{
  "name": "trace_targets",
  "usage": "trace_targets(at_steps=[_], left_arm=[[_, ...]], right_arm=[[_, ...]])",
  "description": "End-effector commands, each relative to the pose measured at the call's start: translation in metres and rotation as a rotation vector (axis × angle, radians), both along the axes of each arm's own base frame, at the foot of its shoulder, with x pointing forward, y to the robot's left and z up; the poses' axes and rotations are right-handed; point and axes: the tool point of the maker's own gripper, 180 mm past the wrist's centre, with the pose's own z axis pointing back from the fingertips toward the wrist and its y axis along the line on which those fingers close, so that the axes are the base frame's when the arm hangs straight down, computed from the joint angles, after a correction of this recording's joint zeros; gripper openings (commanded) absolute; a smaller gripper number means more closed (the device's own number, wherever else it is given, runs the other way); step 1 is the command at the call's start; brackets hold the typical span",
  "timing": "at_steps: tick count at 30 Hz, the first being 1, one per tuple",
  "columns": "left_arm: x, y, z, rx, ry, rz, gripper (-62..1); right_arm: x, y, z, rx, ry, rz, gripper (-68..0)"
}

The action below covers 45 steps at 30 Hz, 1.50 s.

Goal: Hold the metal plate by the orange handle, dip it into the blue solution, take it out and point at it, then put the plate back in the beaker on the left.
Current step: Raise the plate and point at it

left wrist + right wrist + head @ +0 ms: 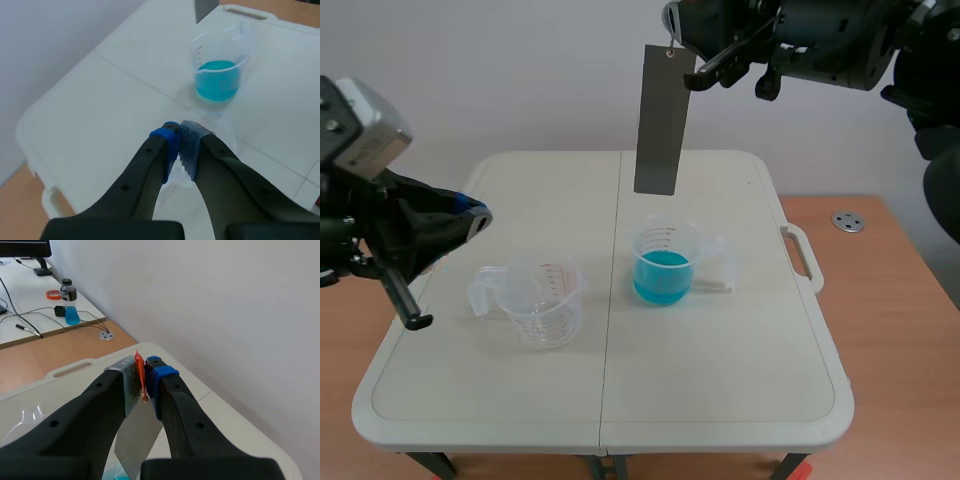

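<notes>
Partly hidden: the orange handle (141, 376) is seen only in the right wrist view, as a thin strip pinched between the pads of the right gripper (142, 372). In the scene view it is covered by that gripper. The lower end of the metal plate (137, 432) is cut off in the right wrist view behind the gripper's own fingers. In the left wrist view only a grey corner of the plate is caught, ahead of the gripper and beyond the filled beaker (218, 65). The empty beaker (542, 298), under the fingertips in that view, is hard to make out.

Containers: the filled beaker, clear with printed graduations, is noted just right of centre in the scene view and partly filled with blue solution (662, 275). The empty beaker is noted lower left of centre, handle turned to the left. Both are stood upright on the white folding table (720, 400), apart from each other.

Arms: the right arm is raised across the upper right of the scene view. The plate is gripped at its top end and hung vertical, its lower edge above the filled beaker and apart from the liquid. The left gripper (475, 215) is seen at mid-left, up and left of the empty beaker, fingers pressed together on nothing.
</notes>
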Motion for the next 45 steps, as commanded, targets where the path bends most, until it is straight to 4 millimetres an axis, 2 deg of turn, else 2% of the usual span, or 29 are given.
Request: trace_targets(at_steps=[1,8,13,27,37,45], left_arm=[[0.003,-0.014,0.007,-0.035,-0.020,-0.015,-59.4],[0.014,-0.063,0.000,-0.049,-0.020,-0.078,-59.5],[0.028,-0.079,-0.002,-0.062,-0.026,-0.074,-59.5],[0.070,-0.094,-0.018,-0.048,-0.032,-0.012,-59.5],[0.074,-0.102,-0.022,-0.061,-0.026,-0.006,-59.5],[0.075,-0.100,-0.024,-0.033,-0.039,-0.006,-59.5]], right_arm=[[-0.002,0.002,0.019,0.024,-0.053,0.021,-66.0],[-0.002,0.002,0.019,0.026,-0.053,0.021,-66.0],[-0.002,0.002,0.019,0.026,-0.053,0.021,-66.0],[-0.002,0.002,0.019,0.026,-0.053,0.021,-66.0],[-0.002,0.002,0.019,0.026,-0.053,0.021,-66.0],[-0.002,0.002,0.019,0.026,-0.053,0.021,-66.0]])
